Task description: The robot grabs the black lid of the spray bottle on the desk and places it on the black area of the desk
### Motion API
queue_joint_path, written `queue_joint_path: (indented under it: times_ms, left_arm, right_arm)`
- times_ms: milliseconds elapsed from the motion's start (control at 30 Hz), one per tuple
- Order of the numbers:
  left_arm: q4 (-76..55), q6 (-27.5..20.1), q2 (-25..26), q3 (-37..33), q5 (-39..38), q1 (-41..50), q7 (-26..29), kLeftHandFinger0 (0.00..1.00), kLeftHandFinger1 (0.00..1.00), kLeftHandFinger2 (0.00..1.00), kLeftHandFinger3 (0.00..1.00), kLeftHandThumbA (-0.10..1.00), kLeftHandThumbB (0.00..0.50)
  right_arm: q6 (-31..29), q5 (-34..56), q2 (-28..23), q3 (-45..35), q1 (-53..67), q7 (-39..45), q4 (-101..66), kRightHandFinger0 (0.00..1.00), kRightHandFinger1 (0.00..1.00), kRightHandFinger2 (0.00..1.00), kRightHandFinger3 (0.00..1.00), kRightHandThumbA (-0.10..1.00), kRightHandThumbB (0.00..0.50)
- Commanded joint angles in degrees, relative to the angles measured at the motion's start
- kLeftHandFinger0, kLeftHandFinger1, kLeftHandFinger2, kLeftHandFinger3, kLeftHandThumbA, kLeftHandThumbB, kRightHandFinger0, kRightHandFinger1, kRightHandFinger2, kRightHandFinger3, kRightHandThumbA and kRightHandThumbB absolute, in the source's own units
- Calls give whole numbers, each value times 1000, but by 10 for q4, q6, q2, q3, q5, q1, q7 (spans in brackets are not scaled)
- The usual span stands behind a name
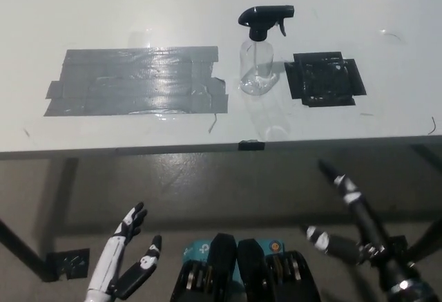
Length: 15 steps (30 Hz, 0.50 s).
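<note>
the clear spray bottle [257, 67] stands upright on the white desk [138, 12] with its black lid [265, 20] still on top, between the large grey tape patch [135, 81] and the small black area [324, 79] just beside it. both hands hang below the desk's near edge, well apart from the bottle. the white left hand [131, 260] at lower left and the black right hand [345, 212] at lower right each have fingers spread, holding nothing.

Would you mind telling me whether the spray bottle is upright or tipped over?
Upright: the spray bottle stands on its base, black lid on top.
</note>
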Motion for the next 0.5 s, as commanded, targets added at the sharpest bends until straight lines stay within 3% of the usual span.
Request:
queue_joint_path:
  times_ms: [0,67,300,367,467]
  left_arm:
    - [-3,-29,-3,-5,19,-6,7,1000,1000,1000,1000,621,110]
    - [2,-37,-2,-5,23,-9,9,1000,1000,1000,1000,641,112]
    - [-1,-32,-4,0,28,-17,10,1000,1000,1000,1000,644,112]
    - [-5,-35,-1,1,29,-12,9,1000,1000,1000,1000,649,114]
    - [-1,-40,-2,1,30,-13,10,1000,1000,1000,1000,646,111]
  right_arm:
    - [14,-19,5,-29,-43,-23,-67,1000,1000,1000,1000,684,286]
    - [32,-9,3,-43,-73,-18,-85,1000,1000,1000,1000,635,290]
    - [134,7,-33,-67,-229,29,-94,1000,1000,1000,1000,750,312]
    - [165,9,-43,-64,-267,44,-88,1000,1000,1000,1000,760,331]
    - [248,-2,-83,-40,-369,101,-63,1000,1000,1000,1000,829,410]
